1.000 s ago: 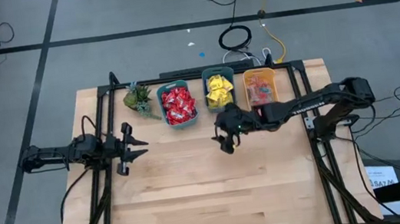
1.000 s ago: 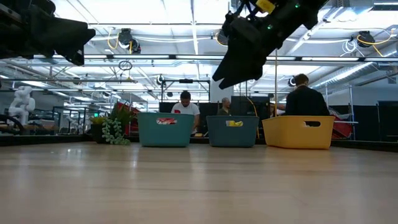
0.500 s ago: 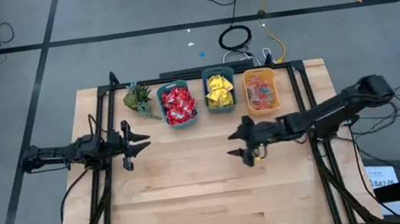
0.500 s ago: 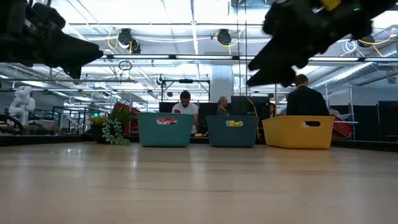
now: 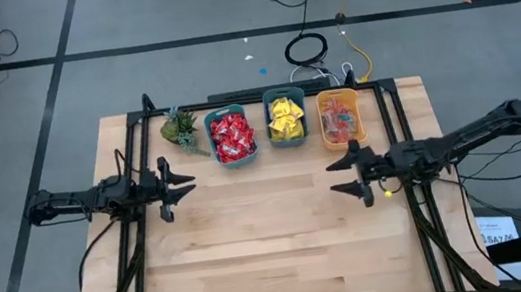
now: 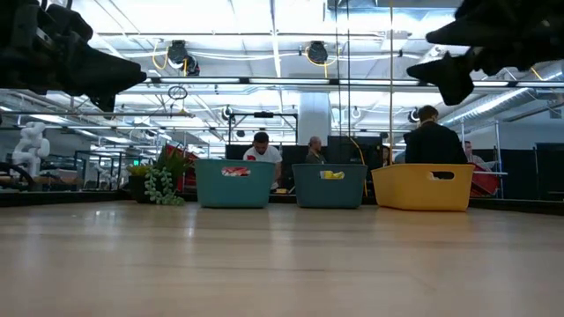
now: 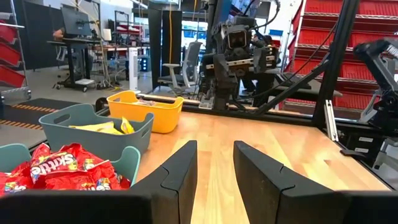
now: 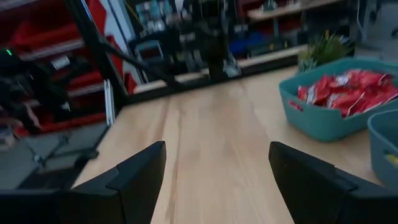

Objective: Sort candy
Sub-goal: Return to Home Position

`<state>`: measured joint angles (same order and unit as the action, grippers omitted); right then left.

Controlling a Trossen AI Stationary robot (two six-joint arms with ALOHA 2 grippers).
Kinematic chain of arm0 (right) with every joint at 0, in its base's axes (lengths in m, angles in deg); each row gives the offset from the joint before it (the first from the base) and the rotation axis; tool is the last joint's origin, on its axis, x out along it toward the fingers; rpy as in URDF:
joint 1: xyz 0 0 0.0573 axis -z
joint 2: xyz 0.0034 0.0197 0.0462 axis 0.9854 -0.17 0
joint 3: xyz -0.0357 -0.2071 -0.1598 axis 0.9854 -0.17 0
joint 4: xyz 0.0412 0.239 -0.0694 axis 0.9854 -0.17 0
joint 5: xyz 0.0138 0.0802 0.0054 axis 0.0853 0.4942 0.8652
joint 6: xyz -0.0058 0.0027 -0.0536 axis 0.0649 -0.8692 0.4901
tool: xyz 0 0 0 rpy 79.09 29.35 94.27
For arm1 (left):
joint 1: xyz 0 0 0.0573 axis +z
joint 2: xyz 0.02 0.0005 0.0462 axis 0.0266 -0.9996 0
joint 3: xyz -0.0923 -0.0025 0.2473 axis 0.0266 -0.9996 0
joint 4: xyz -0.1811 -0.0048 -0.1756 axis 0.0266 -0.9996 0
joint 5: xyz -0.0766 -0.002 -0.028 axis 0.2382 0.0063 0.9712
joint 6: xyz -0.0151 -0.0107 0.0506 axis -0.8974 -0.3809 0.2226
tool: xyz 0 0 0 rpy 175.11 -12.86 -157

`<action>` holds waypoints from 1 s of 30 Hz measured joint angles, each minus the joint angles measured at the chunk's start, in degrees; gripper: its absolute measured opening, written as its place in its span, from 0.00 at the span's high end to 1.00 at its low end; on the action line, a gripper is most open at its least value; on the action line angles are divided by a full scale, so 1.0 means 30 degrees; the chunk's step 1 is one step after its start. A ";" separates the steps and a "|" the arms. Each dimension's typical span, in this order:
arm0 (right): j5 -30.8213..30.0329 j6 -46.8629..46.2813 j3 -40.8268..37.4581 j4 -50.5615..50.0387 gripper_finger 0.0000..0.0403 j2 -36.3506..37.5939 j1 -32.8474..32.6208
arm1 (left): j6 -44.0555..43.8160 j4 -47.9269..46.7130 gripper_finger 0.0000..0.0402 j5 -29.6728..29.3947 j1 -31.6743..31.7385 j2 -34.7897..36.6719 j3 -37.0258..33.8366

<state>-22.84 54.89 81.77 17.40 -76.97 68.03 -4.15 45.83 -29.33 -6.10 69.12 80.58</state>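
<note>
The candy lies in three bins along the table's far edge: red packets (image 5: 232,136) in a teal bin, yellow packets (image 5: 285,119) in a second teal bin, and small twist-wrapped pieces (image 5: 340,120) in a yellow bin. My left gripper (image 5: 182,185) hovers open at the table's left side, level, pointing right. My right gripper (image 5: 338,178) hovers open near the right side, level, pointing left, just in front of the yellow bin. Neither holds anything. In the left wrist view the red packets (image 7: 65,169) sit beside my open fingers (image 7: 181,167). The right wrist view shows the red packets (image 8: 341,92) at the upper right.
A small green plant (image 5: 179,126) stands at the far left of the bin row. The arms' black frame rails (image 5: 401,122) run along both table sides. Bare wooden tabletop (image 5: 262,236) spreads between the grippers and toward the near edge. People (image 6: 430,141) stand in the room behind.
My right gripper has drawn back from just in front of the yellow-packet bin toward the table's right edge. It has also tipped from pointing downward to lying level. The candy in the bins has not moved.
</note>
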 joint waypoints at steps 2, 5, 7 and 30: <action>-0.0001 0.0052 -0.1010 0.0589 0.31 0.1193 0.0003 | 0.0000 -0.0013 0.72 -0.0002 0.0000 0.0000 0.0000; -0.0006 -0.0474 -0.2187 0.0668 0.31 0.2793 0.0048 | -0.0007 -0.0023 0.72 -0.0002 0.0000 0.0000 0.0000; 0.0015 -0.0558 -0.2785 0.0595 0.31 0.3695 0.0203 | -0.0007 -0.0031 0.72 -0.0002 0.0000 0.0000 0.0000; 0.0712 0.0287 -0.4487 -0.5379 0.31 1.3171 0.1450 | -0.0015 0.0115 0.72 -0.0023 0.0000 0.0011 -0.0007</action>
<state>-20.70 55.75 68.31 1.26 -37.46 72.38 -4.19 46.17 -29.40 -6.10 69.16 80.55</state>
